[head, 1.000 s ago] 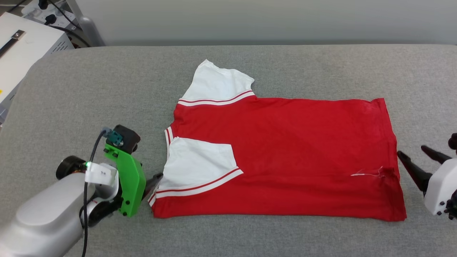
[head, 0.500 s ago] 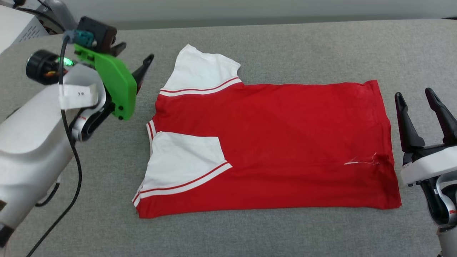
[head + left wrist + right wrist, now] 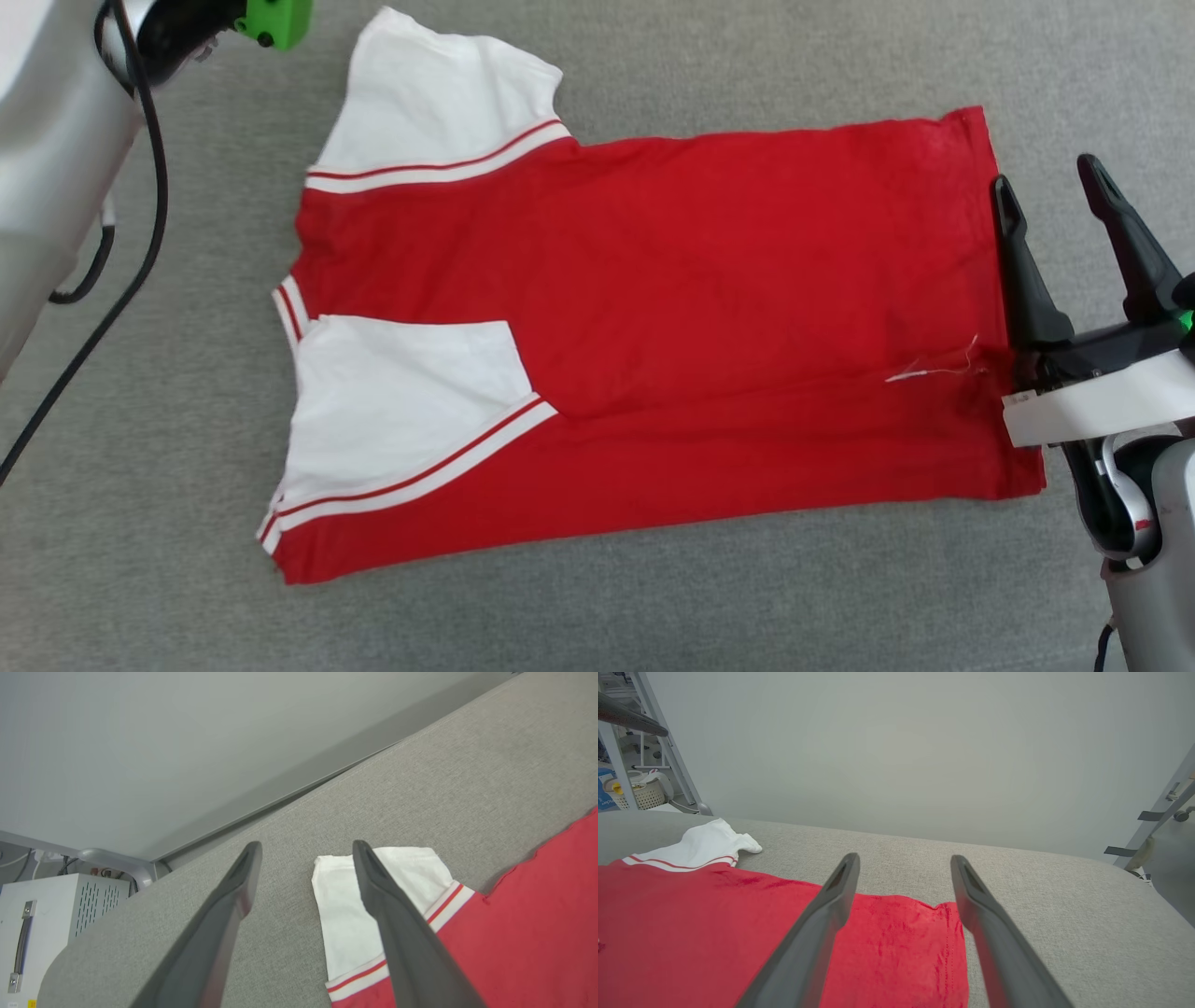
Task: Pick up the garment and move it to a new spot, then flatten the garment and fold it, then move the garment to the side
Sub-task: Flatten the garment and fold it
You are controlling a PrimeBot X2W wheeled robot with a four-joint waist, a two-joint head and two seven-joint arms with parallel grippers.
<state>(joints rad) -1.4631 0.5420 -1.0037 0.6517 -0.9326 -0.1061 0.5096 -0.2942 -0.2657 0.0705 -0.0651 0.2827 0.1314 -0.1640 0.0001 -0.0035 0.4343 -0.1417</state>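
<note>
The garment [image 3: 700,280], a red T-shirt with white sleeves, lies flat on the grey padded table [image 3: 653,607], collar to the left and hem to the right. Its near sleeve [image 3: 401,401] is folded onto the red body, and the far sleeve [image 3: 429,93] sticks out at the top left. My right gripper [image 3: 1047,177] hovers open at the hem's far right corner, holding nothing. In the left wrist view my left gripper [image 3: 306,845] is open and empty above the far sleeve [image 3: 341,914]. The right wrist view shows the right gripper [image 3: 904,858] over the hem [image 3: 943,933].
My left forearm [image 3: 47,140], with its green mount [image 3: 275,19] and a black cable, crosses the head view's top left. A white cabinet with a handle [image 3: 46,924] stands beyond the table's left end. A metal rack with a basket [image 3: 640,793] is at the far left.
The head camera has tilted down and closer. My left arm has risen and swung toward the far sleeve. My right gripper has lifted, now level at the hem. The garment lies as before.
</note>
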